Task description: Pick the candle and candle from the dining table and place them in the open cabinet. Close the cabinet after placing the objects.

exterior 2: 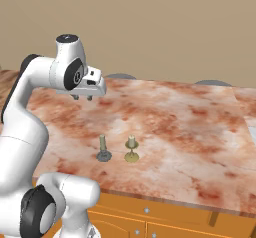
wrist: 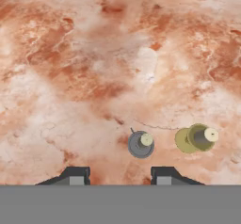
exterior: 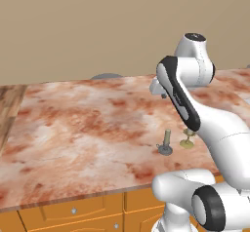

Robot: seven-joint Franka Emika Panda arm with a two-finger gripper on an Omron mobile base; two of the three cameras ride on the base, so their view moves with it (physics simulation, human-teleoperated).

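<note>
Two candles stand side by side near the front edge of the marbled dining table (exterior: 73, 128) (exterior 2: 200, 132) (wrist: 94, 53). One is an olive stick on a dark grey round base (exterior: 166, 143) (exterior 2: 103, 149) (wrist: 141, 144). The other is a pale stick on a brass-gold holder (exterior: 188, 139) (exterior 2: 131, 149) (wrist: 197, 138), partly hidden by my arm in the left base view. My gripper (exterior 2: 82, 97) (wrist: 120, 177) hangs high above the table, pointing down, behind and left of the candles. Its jaws are open with nothing between them. The cabinet is out of view.
Orange drawers with silver knobs (exterior: 73, 210) (exterior 2: 146, 210) run below the table's front edge. Grey rounded chair backs (exterior: 106, 75) (exterior 2: 120, 75) (exterior 2: 214, 82) rise behind the far edge, before a beige wall. Wooden floor (exterior: 10, 104) lies to the table's left.
</note>
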